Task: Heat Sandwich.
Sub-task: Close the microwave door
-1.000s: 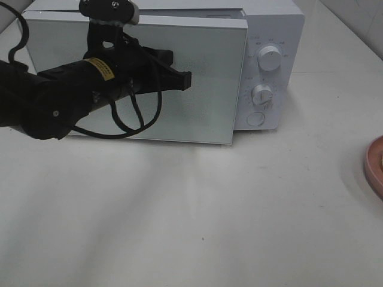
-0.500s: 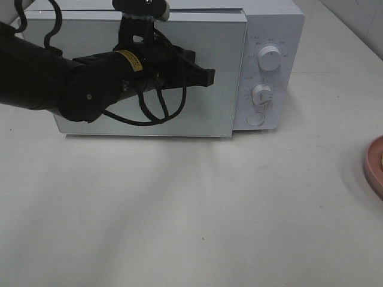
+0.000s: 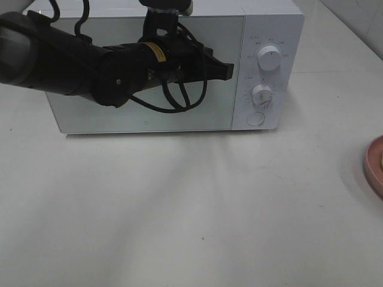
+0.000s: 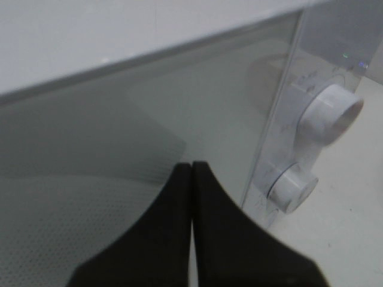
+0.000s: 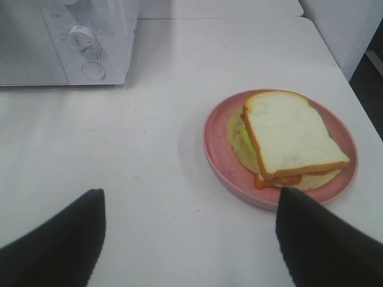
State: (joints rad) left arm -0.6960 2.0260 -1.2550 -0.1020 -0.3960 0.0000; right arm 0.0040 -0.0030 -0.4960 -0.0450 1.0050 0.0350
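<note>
your right hand (image 5: 188, 239) hangs wide and empty over the desk (image 5: 119, 149), just short of the sandwich (image 5: 287, 140) on its pink plate (image 5: 221, 155) at the right edge. farther back, your left hand (image 3: 224, 70), pinched shut on nothing, presses the microwave (image 3: 272, 24) door (image 3: 119, 116), which looks shut: load now and you'll hit glass.

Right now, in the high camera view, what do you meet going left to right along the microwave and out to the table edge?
Microwave door → left gripper → the two control knobs, stacked one above the other → bare table → pink plate at the right edge.
</note>
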